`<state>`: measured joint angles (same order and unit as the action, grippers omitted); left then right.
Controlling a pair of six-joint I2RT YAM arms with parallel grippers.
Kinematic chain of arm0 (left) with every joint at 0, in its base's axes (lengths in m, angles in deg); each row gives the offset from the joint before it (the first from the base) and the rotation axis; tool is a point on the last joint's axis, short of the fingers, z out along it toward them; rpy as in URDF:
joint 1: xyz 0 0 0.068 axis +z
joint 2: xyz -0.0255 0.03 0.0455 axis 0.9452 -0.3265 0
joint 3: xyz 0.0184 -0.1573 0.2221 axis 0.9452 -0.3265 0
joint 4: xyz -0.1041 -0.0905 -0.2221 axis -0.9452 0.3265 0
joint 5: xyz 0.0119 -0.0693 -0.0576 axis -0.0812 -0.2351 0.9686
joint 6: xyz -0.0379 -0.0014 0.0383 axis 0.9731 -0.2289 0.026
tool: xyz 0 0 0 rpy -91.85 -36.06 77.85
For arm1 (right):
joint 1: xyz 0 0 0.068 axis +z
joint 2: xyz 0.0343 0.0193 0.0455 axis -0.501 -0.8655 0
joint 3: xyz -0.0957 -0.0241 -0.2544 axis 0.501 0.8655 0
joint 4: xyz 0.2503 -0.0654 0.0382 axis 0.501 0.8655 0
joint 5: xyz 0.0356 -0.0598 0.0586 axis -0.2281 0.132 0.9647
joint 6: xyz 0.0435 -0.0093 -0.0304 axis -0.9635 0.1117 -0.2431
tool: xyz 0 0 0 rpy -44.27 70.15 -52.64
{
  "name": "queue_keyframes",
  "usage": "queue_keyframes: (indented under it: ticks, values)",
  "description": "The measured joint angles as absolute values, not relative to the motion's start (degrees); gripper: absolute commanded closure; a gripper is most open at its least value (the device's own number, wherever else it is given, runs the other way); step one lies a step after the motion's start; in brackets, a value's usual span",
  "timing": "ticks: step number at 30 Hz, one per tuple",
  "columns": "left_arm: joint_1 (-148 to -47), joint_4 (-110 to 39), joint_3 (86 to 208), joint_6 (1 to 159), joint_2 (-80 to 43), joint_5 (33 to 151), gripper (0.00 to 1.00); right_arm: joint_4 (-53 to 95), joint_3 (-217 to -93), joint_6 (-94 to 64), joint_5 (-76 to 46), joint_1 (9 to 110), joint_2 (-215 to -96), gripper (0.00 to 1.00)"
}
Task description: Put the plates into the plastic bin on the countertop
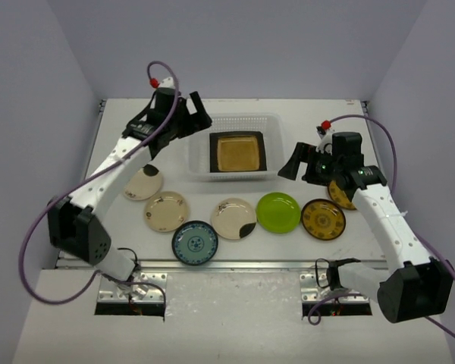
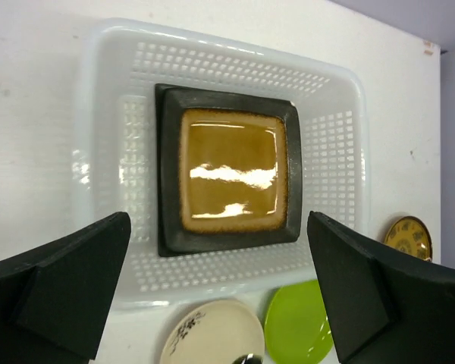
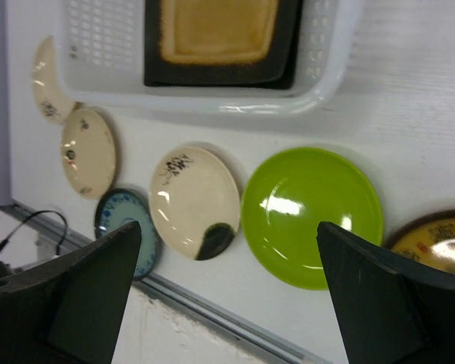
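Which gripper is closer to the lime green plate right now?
Right. The right gripper hovers open just beyond the lime green plate, off the right end of the plastic bin; the left gripper is open at its far-left corner.

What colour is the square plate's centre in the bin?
Amber, dark-rimmed; the plate shows best in left wrist view.

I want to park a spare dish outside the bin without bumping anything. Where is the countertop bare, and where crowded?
Bare: the strip between the plastic bin and the back wall, and the far right corner beyond the right pincer. Crowded: the near side, where round plates run almost edge to edge from the leftmost cream plate to the brown-yellow plate.
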<state>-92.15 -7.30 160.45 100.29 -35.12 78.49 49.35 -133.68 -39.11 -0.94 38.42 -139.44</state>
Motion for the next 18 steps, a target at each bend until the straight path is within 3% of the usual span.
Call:
queue_keyframes:
  ticks: [7,11,18]
  values:
    - [-87.4,-3.4,149.8,98.0,-11.3,73.5,0.0,54.5,-132.6,-28.5,-9.5,38.4,-147.2,0.05]
    - [-87.5,-1.1,147.1,94.9,-7.9,72.8,0.0,54.7,-133.3,-20.6,-10.4,38.4,-157.9,0.04]
    - [-87.5,0.5,134.8,89.3,-5.5,73.7,0.0,50.5,-130.4,-8.8,-5.5,38.4,-159.4,0.08]
